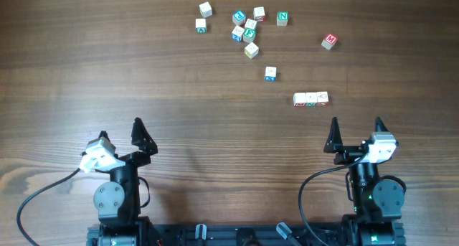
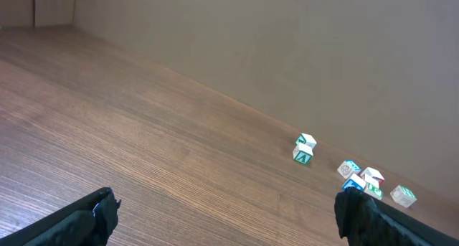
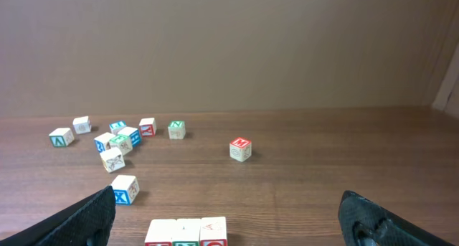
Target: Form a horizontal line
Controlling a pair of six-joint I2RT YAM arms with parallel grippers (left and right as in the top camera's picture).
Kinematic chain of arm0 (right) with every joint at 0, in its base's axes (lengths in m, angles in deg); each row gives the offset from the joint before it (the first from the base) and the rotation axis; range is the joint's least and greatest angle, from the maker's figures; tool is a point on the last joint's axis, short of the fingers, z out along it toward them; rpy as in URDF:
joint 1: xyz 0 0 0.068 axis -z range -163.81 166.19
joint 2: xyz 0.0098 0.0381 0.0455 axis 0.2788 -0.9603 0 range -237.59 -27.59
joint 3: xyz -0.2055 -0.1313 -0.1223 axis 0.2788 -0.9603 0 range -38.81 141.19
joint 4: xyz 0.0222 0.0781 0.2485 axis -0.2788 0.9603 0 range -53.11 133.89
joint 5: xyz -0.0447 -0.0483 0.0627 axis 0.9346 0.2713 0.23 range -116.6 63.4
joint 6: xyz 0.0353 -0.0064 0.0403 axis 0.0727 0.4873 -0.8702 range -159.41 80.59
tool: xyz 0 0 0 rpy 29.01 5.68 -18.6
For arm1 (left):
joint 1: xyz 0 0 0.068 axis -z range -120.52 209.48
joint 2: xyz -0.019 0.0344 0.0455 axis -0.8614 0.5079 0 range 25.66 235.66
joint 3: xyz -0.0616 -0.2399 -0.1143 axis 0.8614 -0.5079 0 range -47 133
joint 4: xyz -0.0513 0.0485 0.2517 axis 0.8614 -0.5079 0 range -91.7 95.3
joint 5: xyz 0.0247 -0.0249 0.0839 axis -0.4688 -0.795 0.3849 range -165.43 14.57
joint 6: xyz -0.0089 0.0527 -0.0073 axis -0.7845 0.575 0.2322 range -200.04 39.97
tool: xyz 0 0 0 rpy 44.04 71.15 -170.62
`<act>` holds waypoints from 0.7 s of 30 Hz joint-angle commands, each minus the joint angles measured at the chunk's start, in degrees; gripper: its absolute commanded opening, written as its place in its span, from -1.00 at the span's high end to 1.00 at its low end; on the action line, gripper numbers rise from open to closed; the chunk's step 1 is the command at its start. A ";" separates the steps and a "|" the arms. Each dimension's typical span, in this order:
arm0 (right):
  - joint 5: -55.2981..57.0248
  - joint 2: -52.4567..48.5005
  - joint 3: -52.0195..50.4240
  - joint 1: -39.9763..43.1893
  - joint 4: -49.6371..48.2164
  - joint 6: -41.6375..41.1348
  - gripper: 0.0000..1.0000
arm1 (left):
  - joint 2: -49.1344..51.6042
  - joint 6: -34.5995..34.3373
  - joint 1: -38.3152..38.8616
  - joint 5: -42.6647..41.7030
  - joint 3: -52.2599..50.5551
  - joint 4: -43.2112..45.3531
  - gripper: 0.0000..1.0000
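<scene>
- Since the row (image 1: 310,99) sits as three cubes touching edge to edge, just ahead of the right gripper (image 1: 356,125) and well apart from the loose cluster (image 1: 245,27), the task looks done or close to it.
- Both claws are released: the left gripper (image 1: 120,130) and the right one have jaws wide with nothing held.
- Handling guess: light, rigid wood, not fragile. Smooth faces may slip, and a nudge would break the row.
- Grip: take one cube at a time from above, on two opposite flat faces. The end cubes are easiest.

I read N on the green cube (image 3: 176,129) and M on the red cube (image 3: 240,148); the horizontal line (image 3: 187,230) was illegible.
</scene>
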 commanded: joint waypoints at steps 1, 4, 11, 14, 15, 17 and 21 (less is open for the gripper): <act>-0.33 0.81 -0.07 0.20 -0.07 2.34 -0.99 | -0.55 1.31 -0.48 -0.72 -0.13 -0.20 -1.00; -0.52 0.81 -0.07 0.20 -0.13 2.71 -0.99 | -0.55 1.31 -0.48 -0.72 -0.13 -0.20 -1.00; -0.50 0.59 -0.07 0.20 -0.15 2.71 -0.99 | -0.55 1.31 -0.48 -0.72 -0.13 -0.20 -1.00; -0.50 0.57 -0.07 0.20 -0.15 2.71 -1.00 | -0.55 1.31 -0.48 -0.72 -0.13 -0.20 -1.00; -0.50 0.57 -0.07 0.20 -0.15 2.71 -1.00 | -0.55 1.31 -0.48 -0.72 -0.13 -0.20 -1.00; -0.50 0.57 -0.07 0.20 -0.15 2.71 -0.99 | -0.55 1.31 -0.48 -0.72 -0.13 -0.22 -1.00; -0.50 0.57 -0.07 0.20 -0.15 2.73 -0.99 | -0.55 1.31 -0.48 -0.72 -0.13 -0.20 -1.00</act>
